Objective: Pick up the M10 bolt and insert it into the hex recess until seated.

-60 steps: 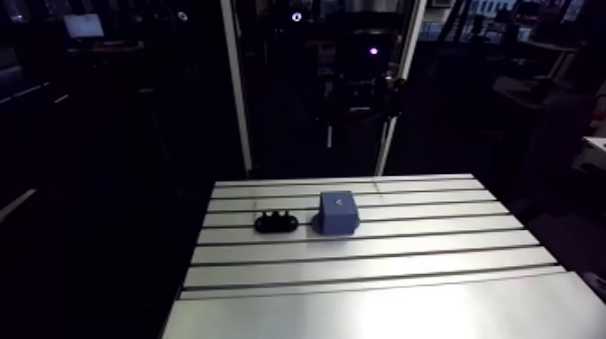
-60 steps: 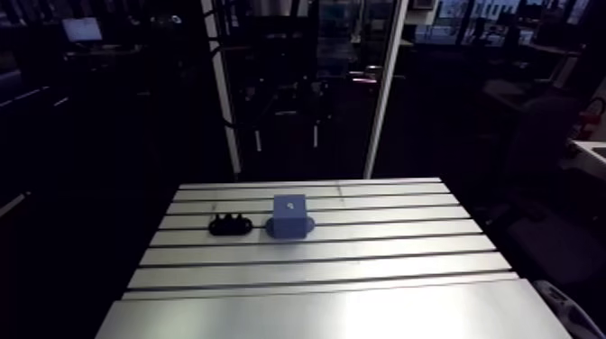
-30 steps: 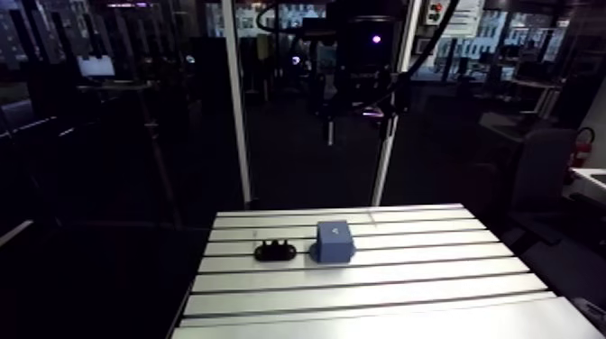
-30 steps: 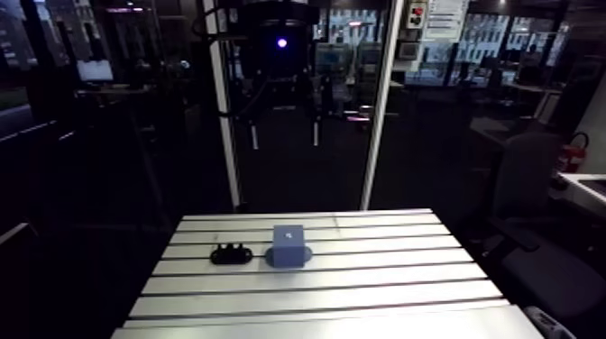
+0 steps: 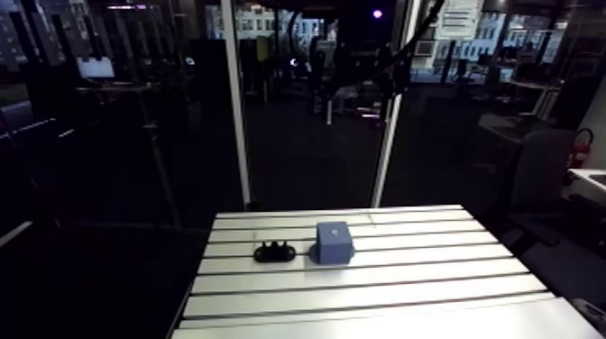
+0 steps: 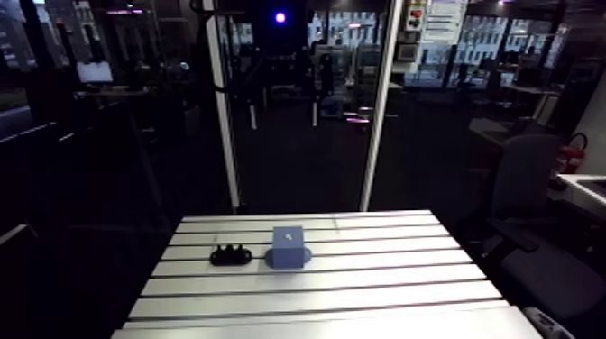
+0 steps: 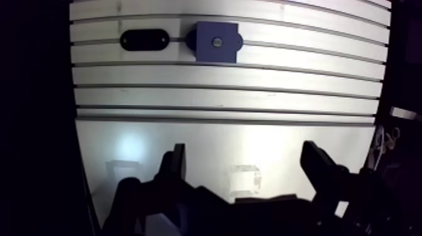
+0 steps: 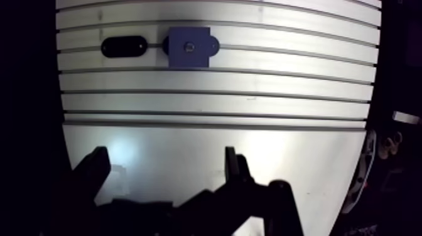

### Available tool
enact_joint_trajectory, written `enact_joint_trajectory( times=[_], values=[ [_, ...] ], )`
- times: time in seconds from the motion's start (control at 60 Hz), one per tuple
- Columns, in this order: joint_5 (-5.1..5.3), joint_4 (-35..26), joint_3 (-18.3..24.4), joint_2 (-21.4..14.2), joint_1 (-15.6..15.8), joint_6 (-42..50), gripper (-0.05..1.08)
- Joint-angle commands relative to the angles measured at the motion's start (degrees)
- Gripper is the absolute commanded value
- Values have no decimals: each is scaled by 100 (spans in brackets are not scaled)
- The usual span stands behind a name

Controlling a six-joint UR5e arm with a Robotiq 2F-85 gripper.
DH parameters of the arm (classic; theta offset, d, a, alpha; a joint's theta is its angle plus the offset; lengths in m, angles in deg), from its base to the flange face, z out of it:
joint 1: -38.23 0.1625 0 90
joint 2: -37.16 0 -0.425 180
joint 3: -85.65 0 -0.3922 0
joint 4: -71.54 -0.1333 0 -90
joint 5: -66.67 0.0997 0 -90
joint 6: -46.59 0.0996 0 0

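Gripper [image 7: 245, 150] over slotted aluminium table [image 7: 226, 94], jaws wide apart and empty, blue block [image 7: 216, 42] with central recess well ahead, black oval holder [image 7: 144, 40] just beside it, top bumps [image 5: 275, 244] possibly M10 bolt heads

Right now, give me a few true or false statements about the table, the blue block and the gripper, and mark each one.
1. The blue block and the black holder lie side by side on the table, not touching. True.
2. The gripper is shut on the black holder. False: its fingers are wide apart with nothing between them.
3. The blue block sits between the fingers. False: it lies well ahead of the gripper.
4. The blue block's top has a small round spot in the middle. True.
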Motion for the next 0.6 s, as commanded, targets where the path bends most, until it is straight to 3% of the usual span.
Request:
enact_joint_trajectory(
  times=[0.017, 0.6],
  values=[
    [-10, -94, 216, 52, 7, 3, 1],
    [7, -95, 123, 105, 7, 4, 1]
  ],
)
